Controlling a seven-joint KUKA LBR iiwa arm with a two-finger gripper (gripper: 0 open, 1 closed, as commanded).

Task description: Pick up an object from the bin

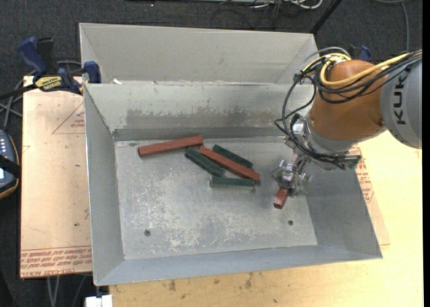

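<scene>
My gripper hangs low over the right part of the bin floor, just under the arm's orange cover. A short red-brown block sticks out below its fingers, tilted, and seems held between them. To the left lies a crossed cluster of sticks: a red-brown stick on top of dark green sticks.
A longer red-brown stick lies near the back wall at centre left. Another dark green stick lies at the back of the cluster. The bin's right wall slopes up close beside the gripper. The arm and its cables come in from the right.
</scene>
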